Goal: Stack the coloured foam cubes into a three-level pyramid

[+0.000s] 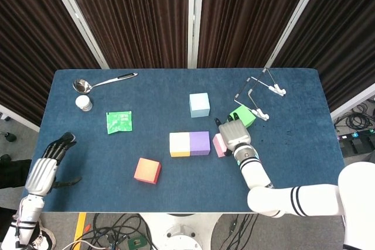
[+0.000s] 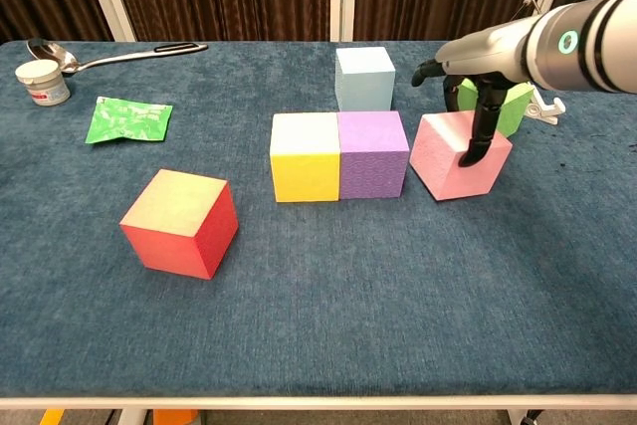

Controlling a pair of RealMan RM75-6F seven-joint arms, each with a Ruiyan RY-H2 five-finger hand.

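Base row in progress: my right hand pinching pink cube just beside purple cube, next square it flush and release

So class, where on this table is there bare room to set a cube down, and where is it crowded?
Free: the near strip in front of the yellow cube and purple cube, right of the red cube. Crowded: around the pink cube, right hand and green cube.
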